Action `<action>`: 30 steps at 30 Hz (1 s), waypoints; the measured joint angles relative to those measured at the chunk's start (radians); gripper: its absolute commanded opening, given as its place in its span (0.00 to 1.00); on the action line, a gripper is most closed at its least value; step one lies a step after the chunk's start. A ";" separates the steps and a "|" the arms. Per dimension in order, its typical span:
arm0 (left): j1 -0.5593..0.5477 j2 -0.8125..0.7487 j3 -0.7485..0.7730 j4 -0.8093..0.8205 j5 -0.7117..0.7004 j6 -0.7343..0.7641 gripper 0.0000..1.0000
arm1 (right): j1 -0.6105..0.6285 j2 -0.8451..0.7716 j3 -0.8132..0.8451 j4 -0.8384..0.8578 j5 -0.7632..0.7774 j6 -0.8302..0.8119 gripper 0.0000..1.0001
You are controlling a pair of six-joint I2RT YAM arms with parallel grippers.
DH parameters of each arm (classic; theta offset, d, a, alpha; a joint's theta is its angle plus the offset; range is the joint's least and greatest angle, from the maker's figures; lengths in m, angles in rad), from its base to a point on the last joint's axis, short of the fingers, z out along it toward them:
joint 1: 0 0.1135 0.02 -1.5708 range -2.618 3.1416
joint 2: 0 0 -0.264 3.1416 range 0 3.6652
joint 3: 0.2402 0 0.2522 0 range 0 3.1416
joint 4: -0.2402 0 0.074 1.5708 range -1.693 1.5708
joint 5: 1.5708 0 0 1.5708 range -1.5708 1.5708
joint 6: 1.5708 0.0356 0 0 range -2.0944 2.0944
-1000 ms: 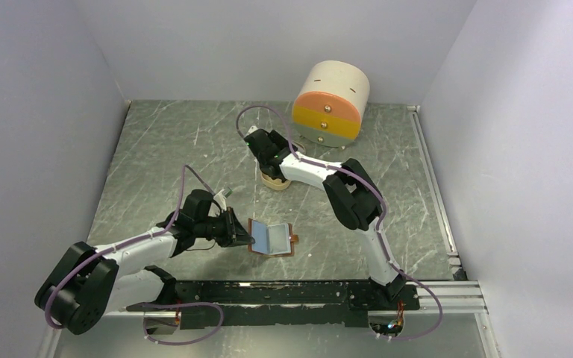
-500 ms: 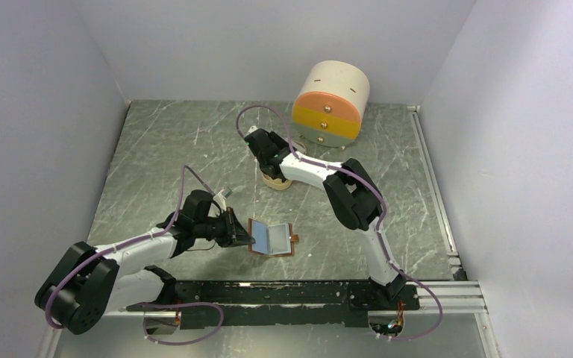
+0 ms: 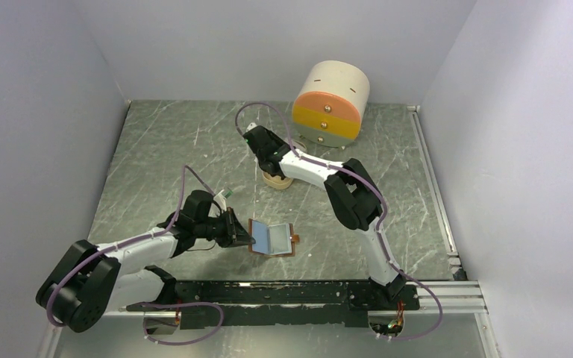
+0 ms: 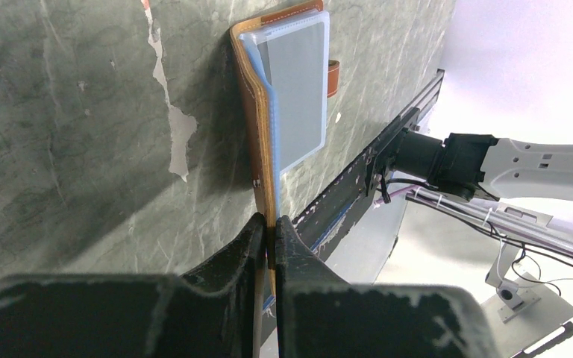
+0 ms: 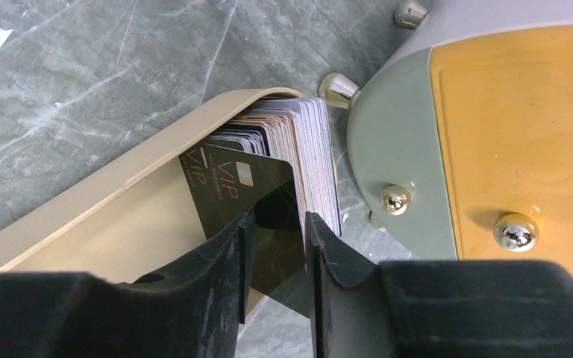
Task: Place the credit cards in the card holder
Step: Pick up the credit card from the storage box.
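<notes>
Right pincer [image 5: 277,224] is pretty boxed in: the stack of cards [image 5: 315,142] sits just beside one finger, with the drawer box [image 5: 492,112] right past it. Off the other finger there's a hollow in the tray [image 5: 104,179], then its wall, then bare table [image 5: 82,67]. Left pincer [image 4: 268,233] lies rolled sideways with one finger hard by the table, so nothing passes there. The card holder [image 4: 254,112] fills the way ahead. Off the other finger it's open air, with the base rail [image 4: 336,209] near.

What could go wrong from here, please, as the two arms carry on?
The black VIP card leans against a tightly packed card stack in the beige tray; the right gripper, fingers apart at it, may drag neighbours out. The left gripper pinches the card holder only by its thin edge, so it might slip.
</notes>
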 measured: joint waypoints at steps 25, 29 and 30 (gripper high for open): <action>0.000 0.017 -0.005 0.018 0.005 0.000 0.16 | 0.086 -0.051 0.071 -0.307 -0.138 0.241 0.00; 0.000 0.017 -0.005 0.005 -0.004 0.001 0.18 | 0.130 -0.061 0.084 -0.379 -0.140 0.325 0.00; 0.000 0.017 -0.005 0.002 -0.006 0.001 0.19 | 0.137 -0.065 0.086 -0.389 -0.140 0.343 0.00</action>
